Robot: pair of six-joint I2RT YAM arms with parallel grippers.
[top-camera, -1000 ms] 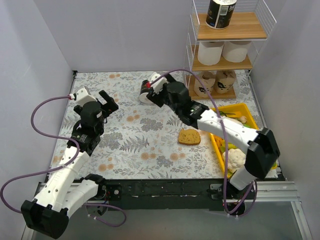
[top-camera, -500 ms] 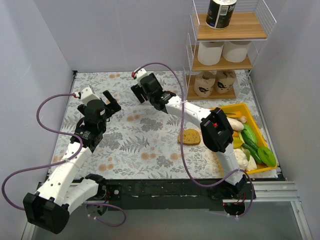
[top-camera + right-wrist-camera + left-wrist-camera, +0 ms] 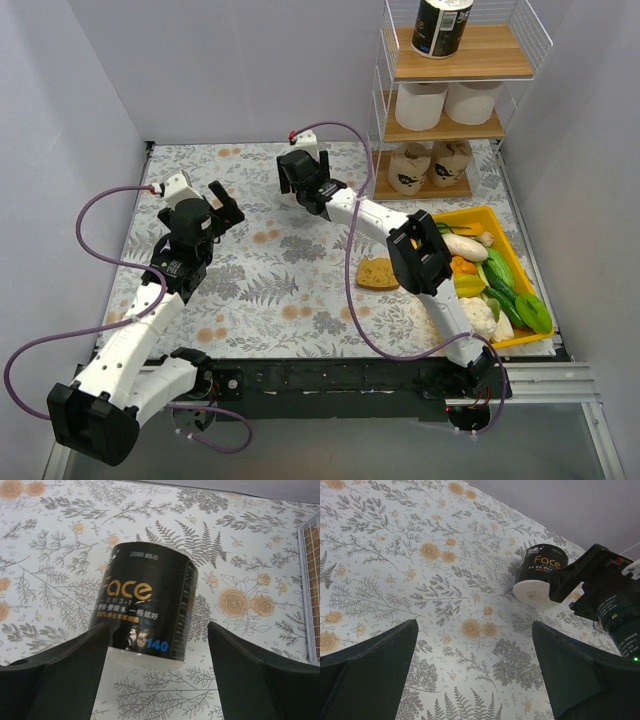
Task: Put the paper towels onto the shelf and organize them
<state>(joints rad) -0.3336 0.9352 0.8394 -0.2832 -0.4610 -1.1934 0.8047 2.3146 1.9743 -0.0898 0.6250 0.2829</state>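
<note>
Loosely, right tool (image 3: 157,627) straddles black roll (image 3: 145,605).

Floral table (image 3: 260,290) bears black roll (image 3: 145,610), bread (image 3: 377,273), tray (image 3: 476,213).

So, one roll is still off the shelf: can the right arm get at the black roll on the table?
Probably yes: the right claw hovers open right at the black roll, with nothing in between.

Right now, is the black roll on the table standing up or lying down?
Lying on its side: the black roll shows its white end facing sideways.
</note>
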